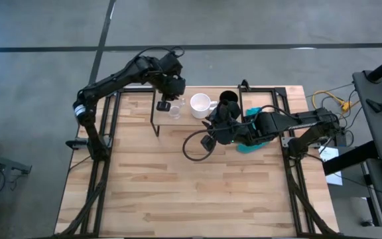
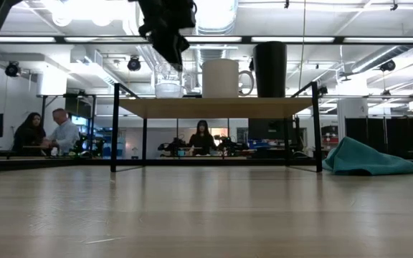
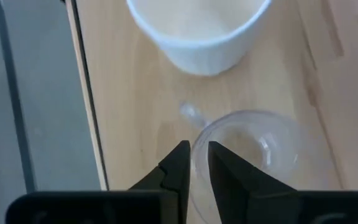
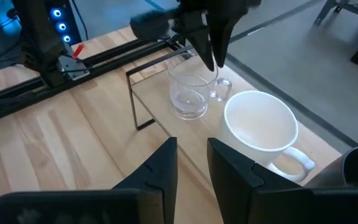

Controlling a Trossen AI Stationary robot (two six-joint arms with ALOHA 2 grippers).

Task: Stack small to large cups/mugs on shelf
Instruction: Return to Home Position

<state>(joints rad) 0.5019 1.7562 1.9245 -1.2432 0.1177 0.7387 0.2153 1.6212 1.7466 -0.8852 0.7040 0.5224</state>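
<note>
The small clear glass cup (image 1: 175, 110) (image 3: 253, 143) (image 4: 188, 96) stands on the shelf (image 2: 214, 107) at its left end. Right of it are the white handled mug (image 1: 201, 105) (image 4: 260, 127) and then the black cup (image 1: 229, 99) (image 2: 269, 68), all upright in one row. My left gripper (image 3: 199, 158) (image 1: 168, 103) comes down on the glass cup from above and is slightly open near its rim. My right gripper (image 4: 192, 152) (image 1: 212, 125) hovers open and empty, close to the shelf's near edge in front of the mug. My left gripper moves near the glass cup's rim (image 3: 194, 142) beside its handle, holding nothing. The fingers (image 4: 211, 59) point down from above. The cup stands upright with its base on the shelf board.
A teal cloth (image 1: 249, 146) (image 2: 368, 158) lies on the table right of the shelf, under the right arm. The shelf's thin black legs (image 2: 113, 129) stand near the table's far edge. The near half of the wooden tabletop (image 1: 191, 192) is bare. People sit in the room beyond.
</note>
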